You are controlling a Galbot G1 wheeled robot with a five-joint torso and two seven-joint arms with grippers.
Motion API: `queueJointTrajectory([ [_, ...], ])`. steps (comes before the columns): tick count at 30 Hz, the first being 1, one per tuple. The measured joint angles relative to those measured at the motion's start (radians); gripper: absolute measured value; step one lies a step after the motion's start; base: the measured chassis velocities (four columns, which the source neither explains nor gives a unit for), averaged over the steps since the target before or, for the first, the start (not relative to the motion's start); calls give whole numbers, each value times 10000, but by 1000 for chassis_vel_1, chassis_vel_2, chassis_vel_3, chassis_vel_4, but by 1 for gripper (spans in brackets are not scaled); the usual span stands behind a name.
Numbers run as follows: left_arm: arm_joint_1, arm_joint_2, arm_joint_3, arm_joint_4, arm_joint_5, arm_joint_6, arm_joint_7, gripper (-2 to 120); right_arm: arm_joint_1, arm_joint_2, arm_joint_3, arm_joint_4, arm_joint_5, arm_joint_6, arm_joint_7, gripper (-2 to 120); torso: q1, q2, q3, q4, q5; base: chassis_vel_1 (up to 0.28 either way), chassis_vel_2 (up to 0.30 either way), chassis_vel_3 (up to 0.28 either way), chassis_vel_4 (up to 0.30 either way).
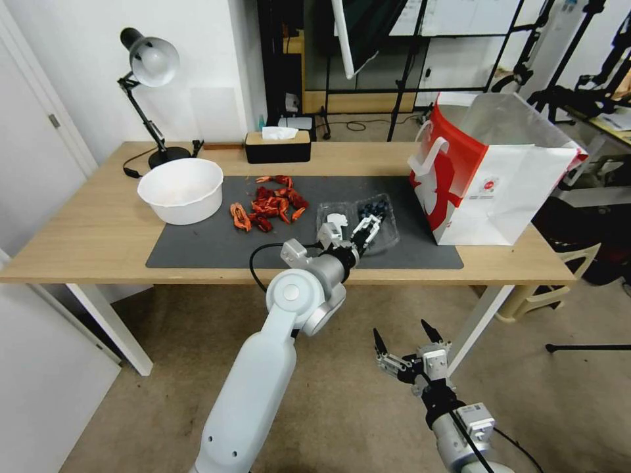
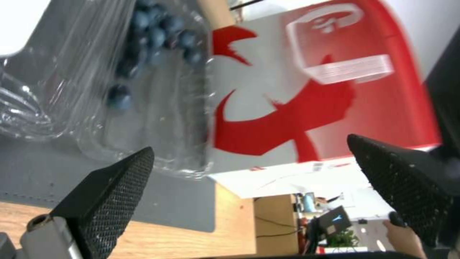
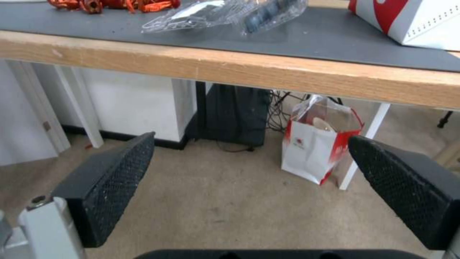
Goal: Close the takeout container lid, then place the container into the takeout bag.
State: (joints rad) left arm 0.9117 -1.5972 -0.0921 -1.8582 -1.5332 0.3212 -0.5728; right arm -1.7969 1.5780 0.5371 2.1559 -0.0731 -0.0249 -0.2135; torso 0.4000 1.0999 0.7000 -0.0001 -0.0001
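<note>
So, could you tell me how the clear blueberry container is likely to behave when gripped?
The takeout container looks thin and crinkly, so it probably flexes under the left gripper. Few berries: likely light, sliding easily on the mat. Loose berries may roll inside.

The left gripper (image 1: 351, 231) covers part of the takeout container (image 1: 374, 220) — beside it, the takeout bag (image 1: 490, 177) blurs in the left wrist view.
</note>
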Motion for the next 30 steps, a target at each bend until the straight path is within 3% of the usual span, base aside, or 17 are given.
queueJointTrajectory([
  [7, 269, 324, -301, -663, 64, 1, 156, 100, 23, -9, -29, -38, -35, 11, -11, 100, 0, 0, 0, 1, 0, 0, 0, 0, 0],
  [8, 472, 483, -377, -905, 465, 9, 352, 100, 24, -16, -51, -35, -54, 17, -12, 100, 0, 0, 0, 1, 0, 0, 0, 0, 0],
  [13, 2074, 1398, -800, -1905, 3097, 145, 1803, 100, 36, -82, -86, 51, -158, 153, -14, 100, 0, 0, 0, 3, -4, 0, 0, 0, 0],
  [14, 2074, 1398, -800, -1905, 3097, 145, 1803, 100, 36, -82, -86, 51, -158, 153, -14, 100, 0, 0, 0, 3, -4, 0, 0, 0, 0],
  [15, 2632, 1707, -985, -2158, 4292, 64, 2462, 100, 48, -100, -90, 50, -178, 238, -14, 100, 0, 0, 0, 2, -2, 0, 0, 0, 0],
  [16, 2814, 1815, -1044, -2241, 4721, 2, 2729, 100, 51, -101, -90, 47, -179, 285, -14, 100, 0, 0, -1, 2, -3, 0, 0, 0, 0],
  [18, 3554, 2221, -1324, -2479, 6701, -491, 4080, 100, 63, -117, -91, 37, -180, 428, -17, 100, 0, 0, -1, 2, -4, 0, 0, 0, 0],
  [19, 3554, 2221, -1324, -2479, 6701, -491, 4080, 100, 63, -117, -91, 37, -180, 428, -17, 100, 0, 0, -1, 2, -4, 0, 0, 0, 0],
  [21, 4211, 2565, -1675, -2617, 8715, -1216, 5211, 100, 68, -132, -83, 43, -124, 507, -18, 100, -1, 1, -1, 3, -1, 0, 0, 0, 0],
  [22, 4211, 2565, -1675, -2617, 8715, -1216, 5211, 100, 68, -132, -83, 43, -124, 507, -18, 100, -1, 1, -1, 3, -1, 0, 0, 0, 0],
  [23, 4578, 2754, -1893, -2641, 9678, -1692, 5677, 100, 50, -130, -40, 71, -56, 563, -24, 100, 0, 1, -1, 4, 0, 0, 0, 0, 0],
  [26, 5038, 2980, -2221, -2479, 11472, -2477, 6173, 100, -100, -28, 180, 218, 124, 790, -38, 100, 0, 1, -1, -6, -3, 0, 0, 0, 0],
  [30, 5542, 2984, -2553, -2410, 12515, -2933, 6269, 100, -114, -16, 289, 296, 277, 865, -42, 100, 0, 1, -1, -1, 2, 0, 0, 0, 0],
])
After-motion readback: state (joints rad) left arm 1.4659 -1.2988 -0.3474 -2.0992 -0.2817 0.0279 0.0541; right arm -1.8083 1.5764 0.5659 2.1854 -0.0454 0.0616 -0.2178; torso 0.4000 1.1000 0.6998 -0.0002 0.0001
